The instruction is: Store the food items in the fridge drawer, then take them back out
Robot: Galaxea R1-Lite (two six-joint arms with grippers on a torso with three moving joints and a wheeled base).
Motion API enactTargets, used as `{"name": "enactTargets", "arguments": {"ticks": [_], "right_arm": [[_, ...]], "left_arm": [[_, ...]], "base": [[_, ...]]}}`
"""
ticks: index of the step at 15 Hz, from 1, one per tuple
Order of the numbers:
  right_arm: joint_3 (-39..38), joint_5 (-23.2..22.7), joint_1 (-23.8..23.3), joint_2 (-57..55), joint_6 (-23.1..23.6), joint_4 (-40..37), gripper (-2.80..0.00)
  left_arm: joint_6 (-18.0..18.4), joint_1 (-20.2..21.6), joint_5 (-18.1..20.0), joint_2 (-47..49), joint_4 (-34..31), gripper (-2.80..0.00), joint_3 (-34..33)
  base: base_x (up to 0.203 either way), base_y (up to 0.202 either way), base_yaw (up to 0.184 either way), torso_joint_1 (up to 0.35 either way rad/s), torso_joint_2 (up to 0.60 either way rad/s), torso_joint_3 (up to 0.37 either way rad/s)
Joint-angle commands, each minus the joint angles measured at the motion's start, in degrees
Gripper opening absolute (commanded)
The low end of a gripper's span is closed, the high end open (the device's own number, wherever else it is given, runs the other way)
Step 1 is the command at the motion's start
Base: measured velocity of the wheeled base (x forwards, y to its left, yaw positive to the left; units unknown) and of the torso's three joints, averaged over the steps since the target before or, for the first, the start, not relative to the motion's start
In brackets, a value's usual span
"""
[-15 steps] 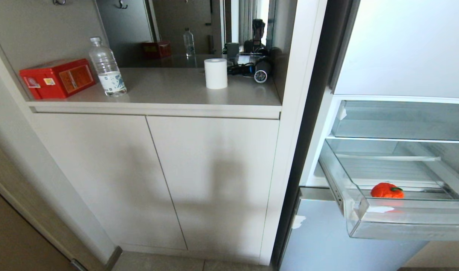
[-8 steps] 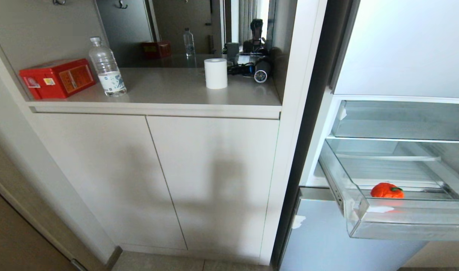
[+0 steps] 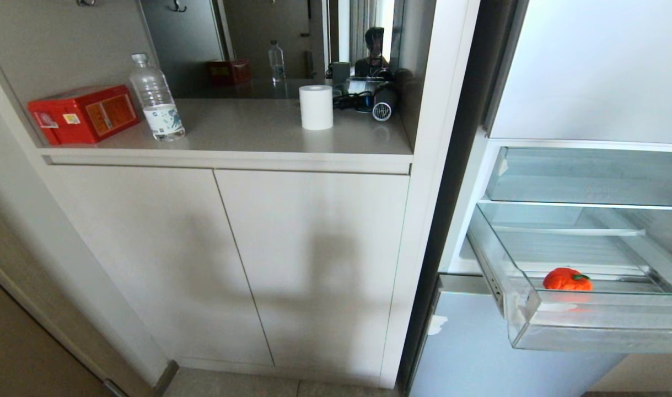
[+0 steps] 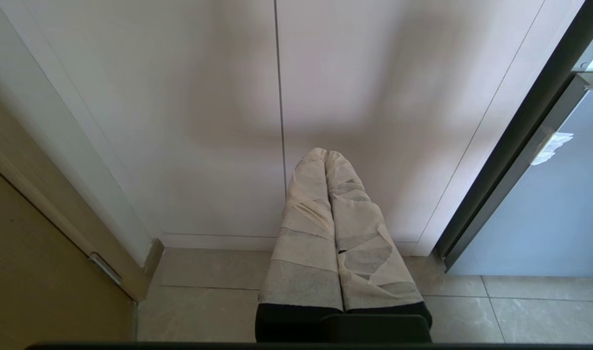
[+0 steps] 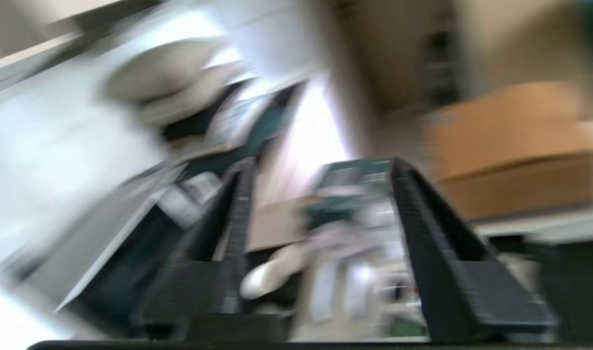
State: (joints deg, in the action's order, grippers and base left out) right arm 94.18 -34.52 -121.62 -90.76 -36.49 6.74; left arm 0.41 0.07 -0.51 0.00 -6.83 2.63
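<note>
An orange-red round fruit with a green stem top [image 3: 567, 279] can be seen lying inside the wide transparent plastic fridge drawer [image 3: 589, 325], which is pulled out, close behind its pale glossy front panel. The deeper red fruit isn't spotted anywhere.

Left of the fridge a beige table top [image 3: 247, 132] over pale cabinet doors [image 3: 231, 264] carries a red rectangular box [image 3: 85, 114], a clear plastic water bottle [image 3: 156, 99], a white paper roll [image 3: 316, 107] and a dark hair dryer [image 3: 381, 105]. Grey floor tiles [image 4: 204, 291] are seen below.

The left end effector [image 4: 324, 154], wrapped in pale tape, is parked low in front of the cabinet doors with its fingers pressed together. The right end effector [image 5: 318, 167] is shown with its black fingers apart and nothing between them; its view is badly smeared, so the surroundings can't really be made out. The drawer is cut off at the right edge of the head view.
</note>
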Motion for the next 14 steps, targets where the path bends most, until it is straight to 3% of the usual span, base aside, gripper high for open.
{"name": "enactTargets", "arguments": {"ticks": [1,4,8,14], "right_arm": [[-0.9,-1.0,7.8,5.8,-0.5,0.4,-2.8],[-1.4,-1.5,23.3,7.5,0.5,0.9,-2.8],[-6.8,-1.6,46.1,9.3,6.8,0.6,-2.8],[-31.9,-1.3,81.1,9.4,23.7,-0.2,-2.8]], "left_arm": [[0.0,0.0,0.0,0.1,0.0,-2.8,0.0],[0.0,0.0,0.0,0.1,0.0,-2.8,0.0],[0.0,0.0,0.0,0.1,0.0,-2.8,0.0],[0.0,0.0,0.0,0.1,0.0,-2.8,0.0]], "base": [[0.0,0.0,0.0,0.0,0.0,0.0],[0.0,0.0,0.0,0.0,0.0,0.0],[0.0,0.0,0.0,0.0,0.0,0.0],[0.0,0.0,0.0,0.0,0.0,0.0]]}}
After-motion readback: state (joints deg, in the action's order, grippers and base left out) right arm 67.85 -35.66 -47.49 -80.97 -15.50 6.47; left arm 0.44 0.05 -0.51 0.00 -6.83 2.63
